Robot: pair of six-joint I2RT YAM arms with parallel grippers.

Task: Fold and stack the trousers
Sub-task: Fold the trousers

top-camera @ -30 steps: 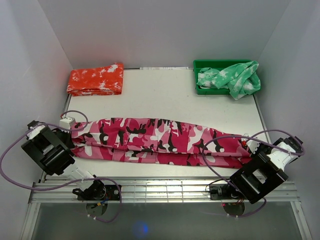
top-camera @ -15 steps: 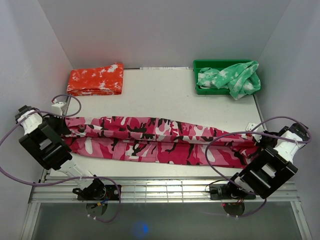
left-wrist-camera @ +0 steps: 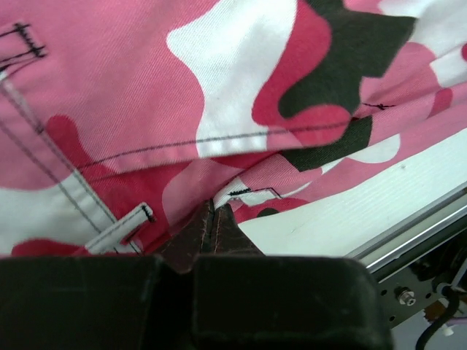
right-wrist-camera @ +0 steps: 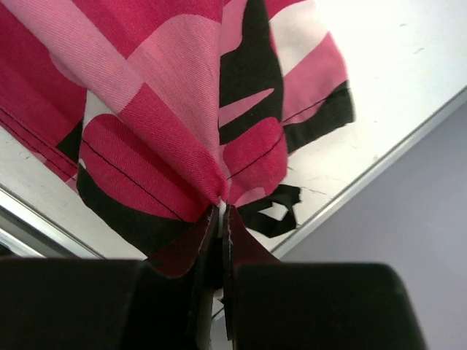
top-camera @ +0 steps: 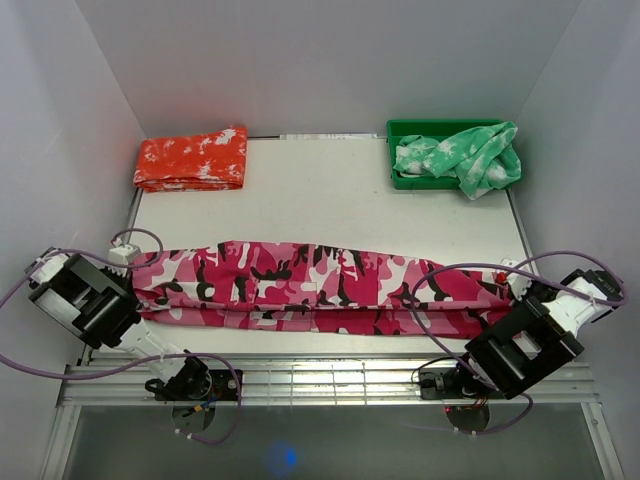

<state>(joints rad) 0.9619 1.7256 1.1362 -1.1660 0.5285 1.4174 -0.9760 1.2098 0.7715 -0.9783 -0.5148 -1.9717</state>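
Pulled level since half a second ago, the long pink-magenta camouflage cloth trousers [top-camera: 320,285] are now laid in a straighter, narrower band across the near part of the white table [top-camera: 330,200], and both arms are seen lower, closer to the near edge. One step appears to be done: the legs seem to be laid one on the other lengthwise. Left to do, it is judged, are the crosswise folds that shorten the band, and then the stacking, perhaps onto the folded orange-red garment with white splotches [top-camera: 192,158] at the far left corner; nothing is stacked yet. A green garment with white splotches [top-camera: 462,158] is draped out of a green plastic bin [top-camera: 430,126] at the far right, well apart. The left gripper [top-camera: 127,265] is held low at the left end, clenched on the waistband corner beside a belt loop [left-wrist-camera: 117,232]. The right gripper [top-camera: 513,287] is pinched tight on a gathered leg hem at the right end. Both arms are splayed outward, the trousers stretched between them
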